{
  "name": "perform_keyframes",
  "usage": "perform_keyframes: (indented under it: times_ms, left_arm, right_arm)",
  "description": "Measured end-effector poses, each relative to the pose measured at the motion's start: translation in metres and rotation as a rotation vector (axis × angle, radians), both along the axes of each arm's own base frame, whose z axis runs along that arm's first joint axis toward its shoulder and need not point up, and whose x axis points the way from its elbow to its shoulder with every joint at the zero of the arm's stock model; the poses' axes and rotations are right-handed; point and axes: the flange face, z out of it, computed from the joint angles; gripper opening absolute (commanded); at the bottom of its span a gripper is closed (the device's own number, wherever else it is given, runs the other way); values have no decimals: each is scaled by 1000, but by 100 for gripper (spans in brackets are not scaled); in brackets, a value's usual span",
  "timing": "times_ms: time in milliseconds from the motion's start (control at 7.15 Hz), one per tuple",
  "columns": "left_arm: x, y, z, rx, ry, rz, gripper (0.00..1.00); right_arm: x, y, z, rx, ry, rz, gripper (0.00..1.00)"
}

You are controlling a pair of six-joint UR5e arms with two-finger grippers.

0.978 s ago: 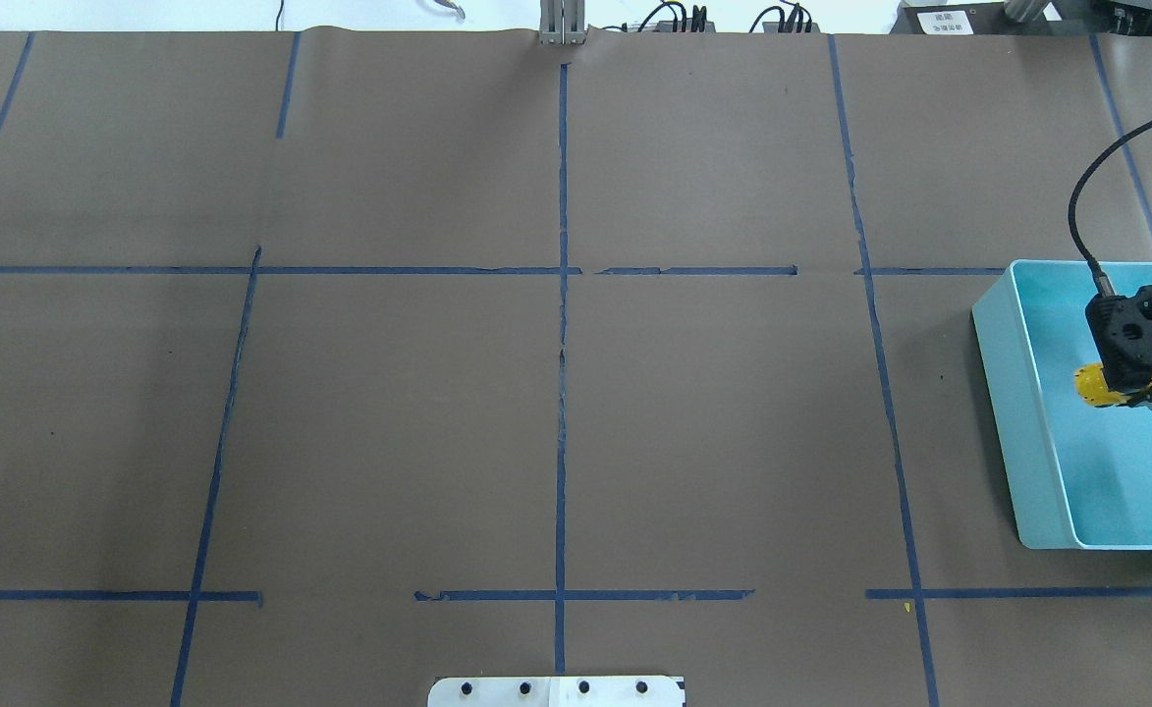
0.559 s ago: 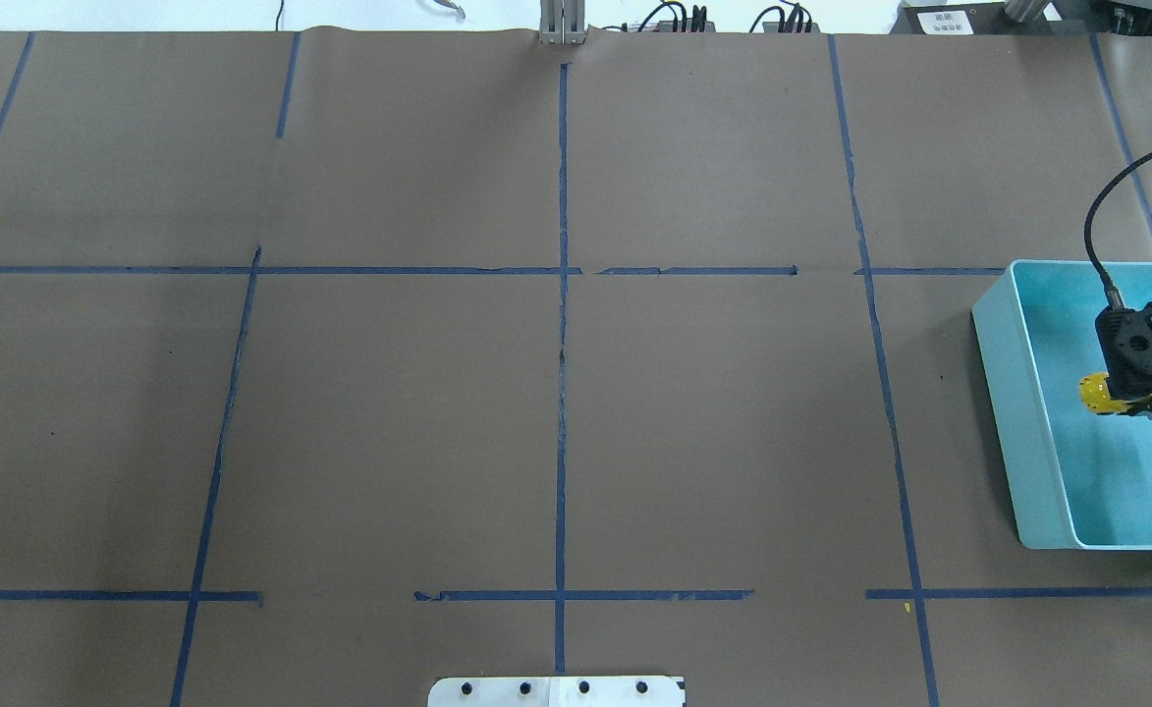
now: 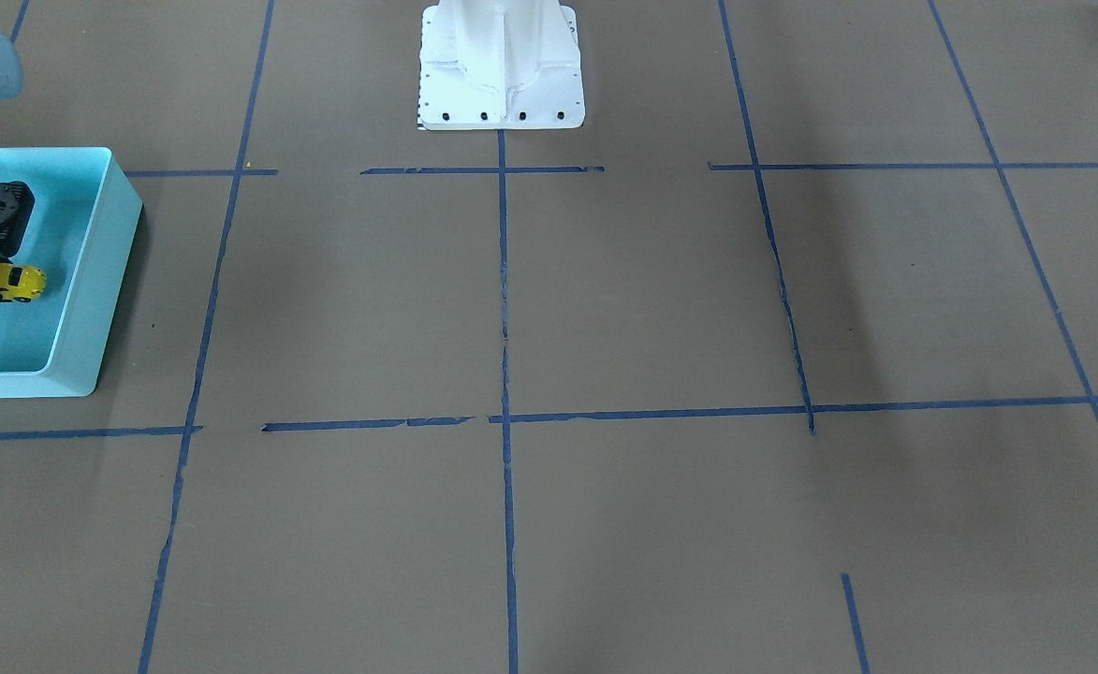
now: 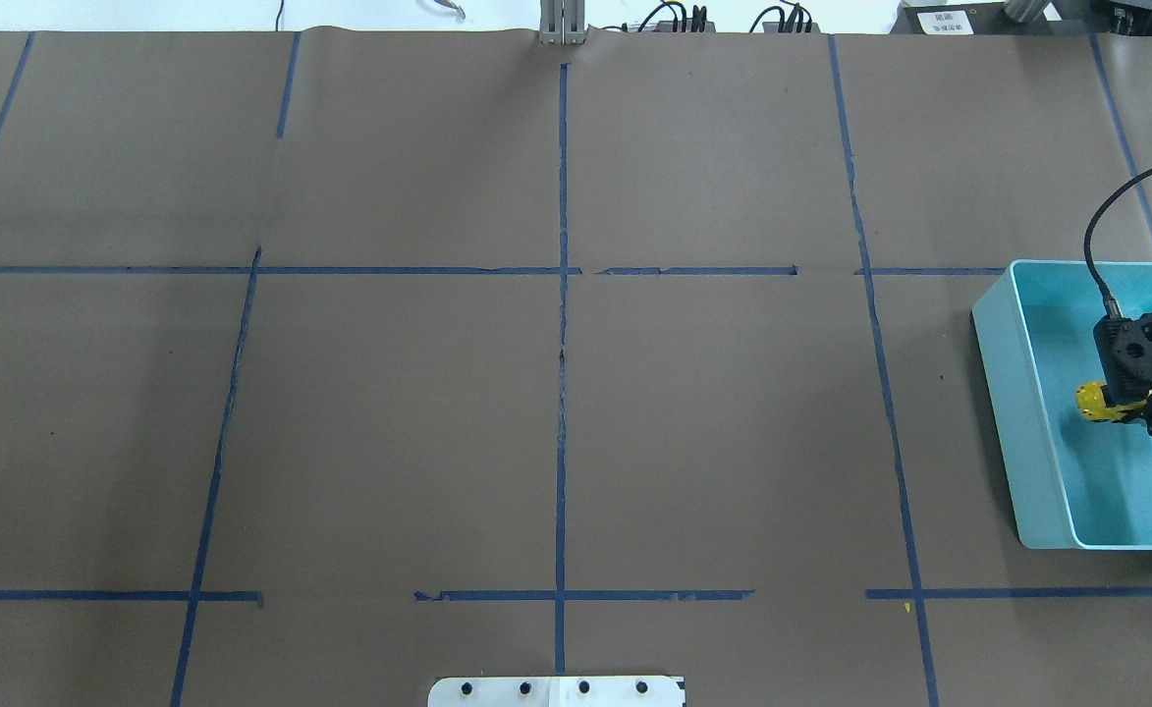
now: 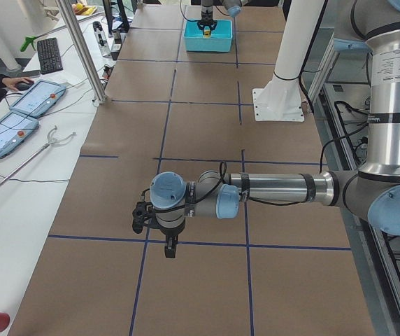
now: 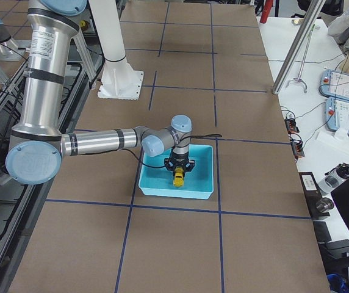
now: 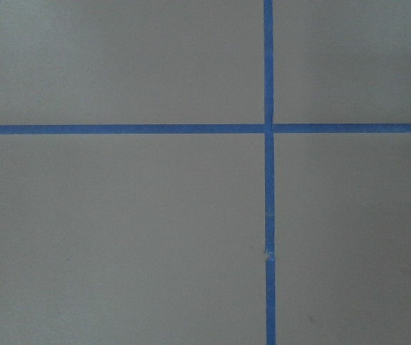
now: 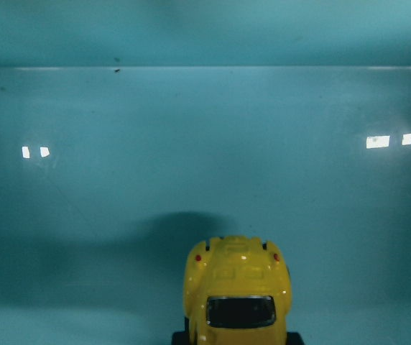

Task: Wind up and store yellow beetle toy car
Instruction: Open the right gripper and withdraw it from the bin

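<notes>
The right gripper (image 4: 1133, 406) was closed on the yellow beetle toy car (image 4: 1094, 403). It held one end of the car, and the other end stuck out past the fingertips. The car hung low inside the light blue bin (image 4: 1013, 422), on the robot's right. The car was small, round and bright yellow, with a dark window, two little red lights and black wheels. The left gripper (image 5: 170, 248) hovered over the opposite side, and I could not tell its opening.
</notes>
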Motion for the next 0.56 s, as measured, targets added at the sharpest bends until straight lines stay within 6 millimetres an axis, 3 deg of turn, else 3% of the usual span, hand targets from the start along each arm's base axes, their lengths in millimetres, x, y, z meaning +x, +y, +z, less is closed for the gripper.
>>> perform_keyframes:
  times_ms: [140,559]
  left_arm:
    - [0,0,0,-1,0,0,100]
    - [0,1,0,0,0,0,100]
  right_arm:
    - [-3,-2,-1,-1,-10,0,99]
    - [-8,-2,-7,-20,-50,-13,100]
